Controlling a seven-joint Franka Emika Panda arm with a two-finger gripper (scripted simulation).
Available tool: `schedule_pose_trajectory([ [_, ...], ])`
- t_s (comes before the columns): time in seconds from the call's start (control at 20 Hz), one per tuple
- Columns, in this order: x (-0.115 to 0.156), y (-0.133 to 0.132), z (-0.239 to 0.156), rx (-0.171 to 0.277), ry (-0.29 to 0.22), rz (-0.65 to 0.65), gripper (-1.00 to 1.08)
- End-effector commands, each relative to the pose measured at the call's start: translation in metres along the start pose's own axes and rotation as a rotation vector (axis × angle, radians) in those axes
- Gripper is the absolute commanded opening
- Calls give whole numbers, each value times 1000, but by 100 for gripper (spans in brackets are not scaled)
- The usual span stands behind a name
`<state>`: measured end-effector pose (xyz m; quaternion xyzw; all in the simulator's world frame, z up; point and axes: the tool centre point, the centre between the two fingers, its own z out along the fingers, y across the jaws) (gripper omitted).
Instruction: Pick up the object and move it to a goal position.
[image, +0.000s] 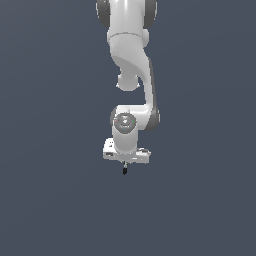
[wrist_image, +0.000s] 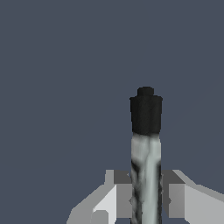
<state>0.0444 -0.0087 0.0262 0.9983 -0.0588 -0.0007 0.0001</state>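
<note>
White Panda arm's claw (image: 125, 163) clamped on thin grey-shafted, black-tipped pen-like stick (wrist_image: 146, 144); wrist view shows pads pressed against shaft on both sides. Exterior view: stick (image: 125, 170) hangs at claw's 6 o'clock, black end down, over plain dark surface. Likely light, rigid, smooth, prone to swivel or slip. Mid-shaft hold judged soundest. No goal marker visible.

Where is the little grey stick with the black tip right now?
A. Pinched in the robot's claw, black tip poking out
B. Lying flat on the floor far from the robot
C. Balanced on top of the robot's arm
A: in the wrist view the stick sits between the two fingers of the claw, its black end sticking out past them.
</note>
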Motion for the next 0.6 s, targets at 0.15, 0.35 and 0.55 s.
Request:
schedule_pose_trajectory([
  [0.15,14,-4,-28,0,1,0,-100],
  [0.35,21,-5,-40,0,1,0,-100],
  [0.55,23,-6,-45,0,1,0,-100],
])
